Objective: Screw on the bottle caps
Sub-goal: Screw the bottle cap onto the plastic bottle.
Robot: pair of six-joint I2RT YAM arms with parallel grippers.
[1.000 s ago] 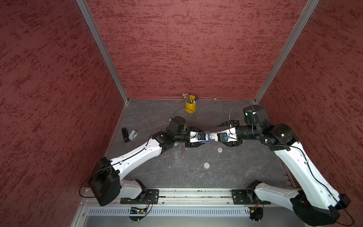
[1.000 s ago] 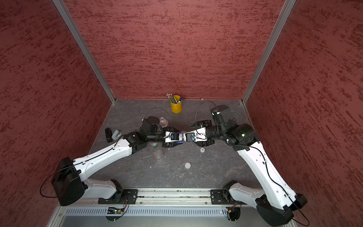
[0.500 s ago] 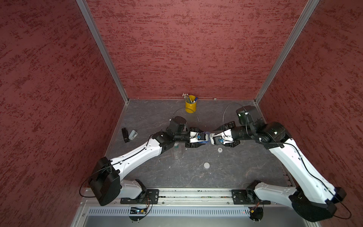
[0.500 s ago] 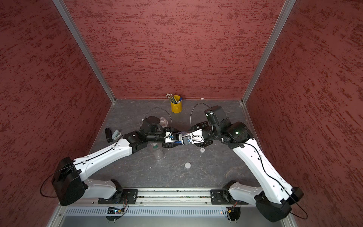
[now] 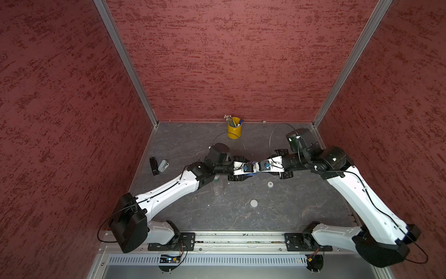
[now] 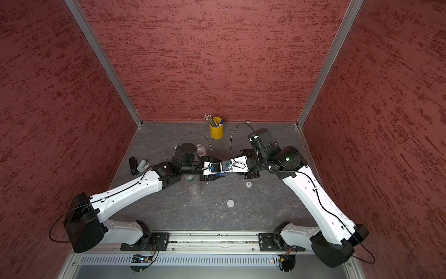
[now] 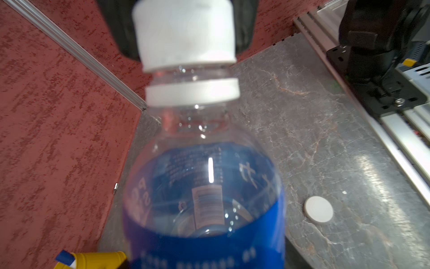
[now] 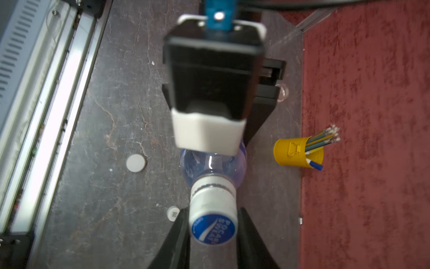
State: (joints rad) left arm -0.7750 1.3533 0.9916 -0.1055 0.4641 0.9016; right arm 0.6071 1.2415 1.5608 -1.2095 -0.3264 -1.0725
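Along the bottom of both top views runs the metal rail (image 5: pixel 224 241) that carries the two arm bases. Just above it, low in the centre of the frame, the wide plain white cap (image 5: pixel 253 203) lies flat and alone on the grey table (image 5: pixel 301 205). A little higher and to the right sits the small white cap with a dark square mark (image 5: pixel 270 184), also loose on the table. Left of centre, the plain clear bottle with a green neck band (image 6: pixel 193 186) lies on its side, partly under the left forearm.

At mid-frame the two arms meet tip to tip. The left gripper (image 5: pixel 247 170) carries the blue-labelled bottle (image 7: pixel 204 209) tilted neck up and clear of the table, its jaws clamped on the body and the neck aimed at the other arm. The blue-and-white cap (image 8: pixel 213 229) sits on that neck, with a band of clear thread showing between its skirt and the white neck ring (image 7: pixel 193 93). The right gripper (image 8: pixel 213 213) has its jaws closed on this cap, the black fingers (image 7: pixel 121 30) pressed against opposite sides.

Behind the left wrist, the top of a third clear bottle (image 6: pixel 200 149) shows in a top view. At the table's left edge lie a black block (image 5: pixel 153 166) and a grey piece (image 5: pixel 163 166) side by side. Farthest back, upper centre, the yellow pencil cup (image 5: pixel 234 130) stands against the red wall (image 5: pixel 229 60).
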